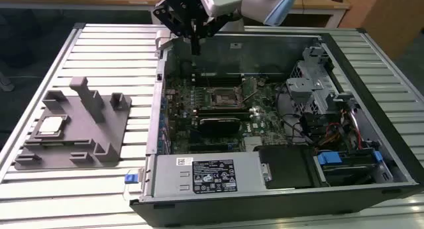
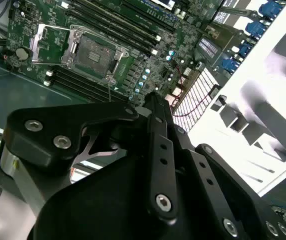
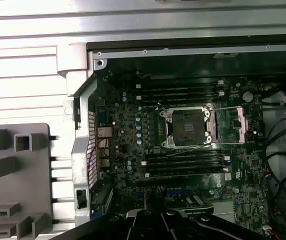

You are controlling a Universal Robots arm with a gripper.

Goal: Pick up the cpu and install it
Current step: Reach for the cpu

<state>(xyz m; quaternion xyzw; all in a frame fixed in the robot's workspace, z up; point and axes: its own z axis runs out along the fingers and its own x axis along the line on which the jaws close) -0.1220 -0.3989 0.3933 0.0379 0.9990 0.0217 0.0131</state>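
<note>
Claw (image 2: 152, 98) links loom closest, tips pinched together and empty, over the computer case (image 1: 278, 201). The cpu (image 1: 51, 125) lies well apart on the grey fixture (image 1: 99, 142) (judging ahead: grip its edges level).

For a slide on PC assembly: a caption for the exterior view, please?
Gripper hovers above the open case; cpu lies on the grey fixture, socket empty.

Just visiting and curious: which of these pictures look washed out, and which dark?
Second wrist view: the grey fixture is blown out to white, while the end effector is a dark mass. First wrist view: the slatted table glares, the motherboard looks dim. Exterior view: evenly lit.
</note>
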